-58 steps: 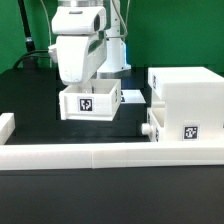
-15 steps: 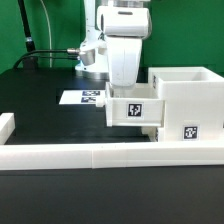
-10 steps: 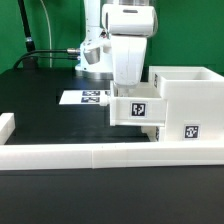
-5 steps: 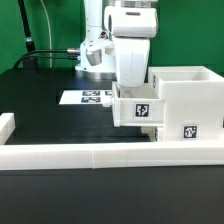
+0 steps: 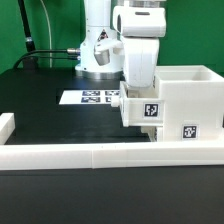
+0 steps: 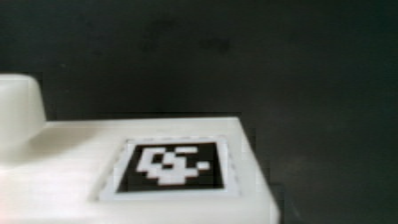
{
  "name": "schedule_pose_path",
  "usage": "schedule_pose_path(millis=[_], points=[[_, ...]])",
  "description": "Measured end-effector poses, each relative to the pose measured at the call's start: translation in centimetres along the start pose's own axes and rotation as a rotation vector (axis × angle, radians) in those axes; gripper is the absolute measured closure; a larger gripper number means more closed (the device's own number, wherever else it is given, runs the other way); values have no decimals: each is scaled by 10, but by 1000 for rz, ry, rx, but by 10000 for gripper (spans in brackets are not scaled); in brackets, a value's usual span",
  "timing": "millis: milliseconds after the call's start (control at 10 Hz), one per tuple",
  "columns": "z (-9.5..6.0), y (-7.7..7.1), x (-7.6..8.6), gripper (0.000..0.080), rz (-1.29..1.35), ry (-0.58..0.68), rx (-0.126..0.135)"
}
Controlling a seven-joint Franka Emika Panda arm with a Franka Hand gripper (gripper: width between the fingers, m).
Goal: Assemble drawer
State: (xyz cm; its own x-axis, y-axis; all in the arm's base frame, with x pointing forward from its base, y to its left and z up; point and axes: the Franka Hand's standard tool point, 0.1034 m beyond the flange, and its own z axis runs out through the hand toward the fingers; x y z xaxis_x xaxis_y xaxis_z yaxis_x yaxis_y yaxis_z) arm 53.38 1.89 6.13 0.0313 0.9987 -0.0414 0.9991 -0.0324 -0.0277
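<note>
A black tabletop [image 5: 40,105] spreads under a green backdrop, with a long low white wall [image 5: 100,155] edging its near side. Toward the exterior view's left the surface lies bare and open. Further right, the marker board [image 5: 92,97] lies flat in front of the arm's base. Next comes a small drawer tray [image 5: 142,108], its tagged face [image 6: 173,166] turned toward the camera, lifted off the tabletop and pressed against the left side of the cube-like housing [image 5: 188,100]. The housing sits at the exterior view's right, open upward, a tag on its front, close behind the wall. The pincer [image 5: 138,88] reaches down into the tray; its fingers clamp the tray wall.
</note>
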Motion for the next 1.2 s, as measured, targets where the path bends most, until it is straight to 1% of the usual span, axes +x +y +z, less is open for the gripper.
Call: schedule_pose_path(millis=[100, 200, 300, 400, 500, 600, 700, 800, 900, 1000, 1100, 1200], points=[[0, 0, 0, 755, 2, 0, 0], [-1, -3, 1, 536, 1, 0, 2], [-3, -4, 1, 536, 1, -2, 1], [-7, -3, 0, 353, 2, -4, -2], [-14, -2, -3, 228, 4, -10, -2], [-23, -1, -7, 228, 5, -18, -4], [-34, -1, -15, 166, 0, -28, -2], [-43, 0, -26, 154, -6, -37, -3], [-47, -1, -40, 154, -30, -41, -6], [-49, -3, -56, 151, -50, -44, -6], [-48, -4, -69, 151, -55, -45, -4], [-48, -4, -70, 151, -51, -43, -3]])
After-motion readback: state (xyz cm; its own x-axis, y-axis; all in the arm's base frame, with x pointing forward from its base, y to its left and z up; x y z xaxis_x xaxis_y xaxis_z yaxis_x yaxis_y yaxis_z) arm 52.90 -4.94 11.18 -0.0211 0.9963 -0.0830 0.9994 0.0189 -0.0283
